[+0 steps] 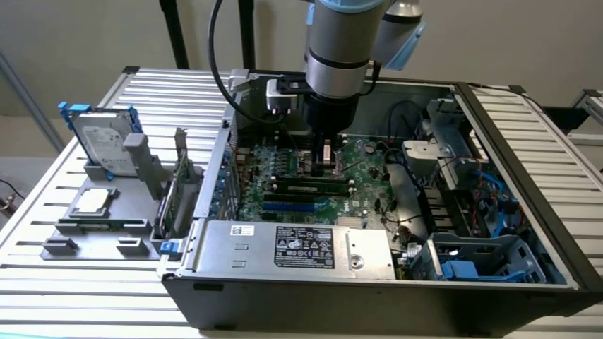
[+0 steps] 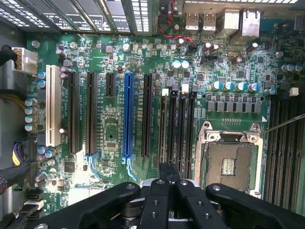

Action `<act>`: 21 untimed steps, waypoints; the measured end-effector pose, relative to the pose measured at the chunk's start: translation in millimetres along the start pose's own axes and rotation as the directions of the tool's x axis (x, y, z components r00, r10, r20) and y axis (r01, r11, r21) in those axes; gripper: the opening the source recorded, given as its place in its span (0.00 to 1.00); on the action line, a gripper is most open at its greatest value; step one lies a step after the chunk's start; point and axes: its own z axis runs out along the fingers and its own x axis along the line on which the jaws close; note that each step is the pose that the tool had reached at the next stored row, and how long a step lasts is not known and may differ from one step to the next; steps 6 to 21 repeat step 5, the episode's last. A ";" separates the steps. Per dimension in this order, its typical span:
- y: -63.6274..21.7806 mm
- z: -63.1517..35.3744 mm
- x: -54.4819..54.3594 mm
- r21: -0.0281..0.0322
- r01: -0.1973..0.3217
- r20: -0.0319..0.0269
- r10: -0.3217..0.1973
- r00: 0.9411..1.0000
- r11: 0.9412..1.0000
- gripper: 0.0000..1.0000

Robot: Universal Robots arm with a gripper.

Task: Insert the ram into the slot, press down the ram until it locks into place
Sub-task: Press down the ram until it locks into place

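Down among the board's parts, black two-fingered gripper (image 1: 325,161) (image 2: 169,168), jaws drawn together with no gap visible between them in the wrist view; cannot tell whether anything is pinched there. Directly under it in the exterior view, long thin green ram stick with dark chips (image 1: 311,186), lying level along the narrow black slot (image 1: 351,186) with pale clips at both ends; contact between tips and stick not clear enough to call.

Just ahead of the tips in the wrist view, four parallel black sockets (image 2: 178,129), then a square metal-framed processor socket (image 2: 228,160) beside them. On the other side, a long blue socket (image 2: 127,117) (image 1: 292,207), more black expansion sockets (image 2: 90,112) and one white socket (image 2: 53,105), all on the large green motherboard (image 2: 114,157). Red and black twisted wires (image 2: 171,28) and silver rear ports (image 2: 224,21) at the board's far edge.

Crowding the approach: walls of the open dark grey computer case (image 1: 377,304), a thick black cable (image 1: 219,63) hanging beside the arm, tangled leads at the exterior view's right.

Nearer the camera, a silver power supply box (image 1: 226,247) bearing a black printed label (image 1: 303,247), print too small to read. Outside the case, on the ribbed metal table (image 1: 56,296), a grey fixture (image 1: 94,236) holding an upright hard drive in a blue bracket (image 1: 102,141)
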 end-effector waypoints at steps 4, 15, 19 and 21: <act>0.0 0.0 0.0 0.000 0.000 0.000 0.000 1.000 1.000 0.10; 0.0 0.0 0.0 0.000 0.000 0.000 0.000 1.000 1.000 0.10; 0.0 0.0 0.0 0.000 0.000 0.000 0.000 1.000 1.000 0.10; 0.0 0.0 0.0 0.000 0.000 0.000 0.000 1.000 1.000 0.10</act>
